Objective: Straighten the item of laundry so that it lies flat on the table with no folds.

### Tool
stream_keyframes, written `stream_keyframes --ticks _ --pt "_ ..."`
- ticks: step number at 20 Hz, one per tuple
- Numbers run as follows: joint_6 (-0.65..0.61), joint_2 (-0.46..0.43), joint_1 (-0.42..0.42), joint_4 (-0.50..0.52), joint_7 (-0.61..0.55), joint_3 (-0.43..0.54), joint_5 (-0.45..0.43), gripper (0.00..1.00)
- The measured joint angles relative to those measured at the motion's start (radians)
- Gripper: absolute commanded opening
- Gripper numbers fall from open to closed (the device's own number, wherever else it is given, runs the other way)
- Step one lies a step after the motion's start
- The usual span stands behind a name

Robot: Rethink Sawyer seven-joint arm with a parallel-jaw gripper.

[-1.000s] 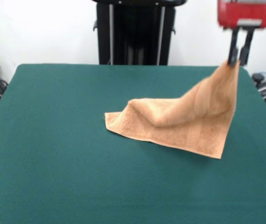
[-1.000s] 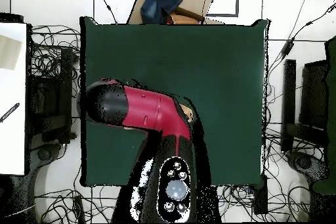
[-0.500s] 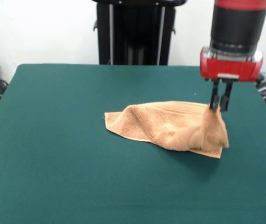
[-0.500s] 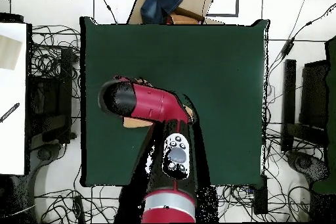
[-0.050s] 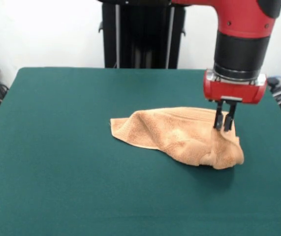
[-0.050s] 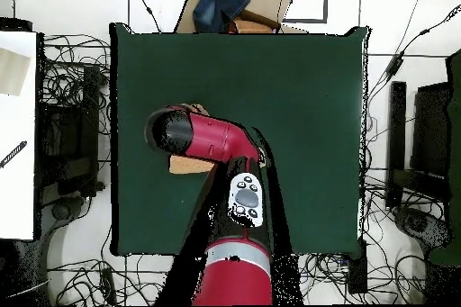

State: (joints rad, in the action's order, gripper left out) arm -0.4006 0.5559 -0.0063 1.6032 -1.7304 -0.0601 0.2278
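Pinched between the two dark fingers of the hand (image 5: 224, 123) is the upper edge of the towel (image 5: 179, 133), right of centre in the front view. Nearest the viewer, the bare green bench (image 5: 81, 196) is seen across the lower frame. Beyond it, the peach-orange towel lies bunched and creased, its right end humped into a rounded fold under the hand, its left end flatter. Above the hand, the red and black arm (image 5: 238, 44) comes down from the top edge. In the overhead view, only slivers of the towel (image 6: 189, 166) are seen beside the arm (image 6: 212, 137), left of centre on the bench (image 6: 306, 96).
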Motion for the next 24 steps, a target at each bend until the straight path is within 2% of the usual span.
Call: stream_keyframes --ticks 7,15,21,24 --pt "0.0 -0.001 -0.027 -0.003 0.0 0.002 0.0 0.0" --pt "-0.003 0.029 -0.101 0.005 0.0 0.033 -0.001 0.0" --pt "-0.142 0.185 -0.199 0.07 0.001 0.054 -0.003 0.0" --pt "-0.313 0.289 -0.252 0.08 0.002 0.053 -0.024 0.0"
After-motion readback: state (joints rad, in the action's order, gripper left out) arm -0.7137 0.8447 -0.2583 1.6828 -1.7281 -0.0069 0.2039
